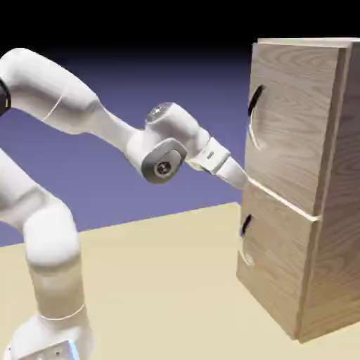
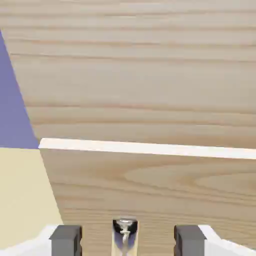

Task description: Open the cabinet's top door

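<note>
Oak-grain top door (image 1: 295, 119): shut | grey fingers (image 2: 65, 241): apart | cabinet (image 1: 339, 190): upright

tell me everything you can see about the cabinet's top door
The top door is a tall, flat panel of light, wood-like grain, upright on the front of the cabinet. It looks shut. Its one handle, long and curved like a C, stands near the edge on the exterior view's left, with a dark patch along its upper part. A pale strip runs beneath it, above the lower door. The gripper's tip is close to its bottom edge; whether they touch, I can't tell.
</note>
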Controlling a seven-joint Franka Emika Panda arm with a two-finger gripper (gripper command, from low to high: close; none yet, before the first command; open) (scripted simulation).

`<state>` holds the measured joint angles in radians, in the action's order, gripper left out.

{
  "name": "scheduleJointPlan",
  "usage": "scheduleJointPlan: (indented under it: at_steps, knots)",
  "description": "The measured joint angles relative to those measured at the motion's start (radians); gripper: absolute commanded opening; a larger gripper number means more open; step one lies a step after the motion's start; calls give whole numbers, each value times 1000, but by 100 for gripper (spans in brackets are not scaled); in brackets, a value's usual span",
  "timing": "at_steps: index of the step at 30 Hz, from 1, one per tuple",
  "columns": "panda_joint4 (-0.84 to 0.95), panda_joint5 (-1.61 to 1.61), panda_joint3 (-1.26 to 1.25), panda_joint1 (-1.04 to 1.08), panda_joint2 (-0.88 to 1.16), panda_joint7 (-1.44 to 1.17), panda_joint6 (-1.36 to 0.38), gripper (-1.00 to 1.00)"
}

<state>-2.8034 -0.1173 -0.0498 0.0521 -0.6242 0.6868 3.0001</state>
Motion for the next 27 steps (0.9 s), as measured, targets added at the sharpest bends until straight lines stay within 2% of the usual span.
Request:
scheduleJointPlan:
  at_steps: [27]
  knots:
    - [67, -1174, -499, 642, -542, -543, -369, 0]
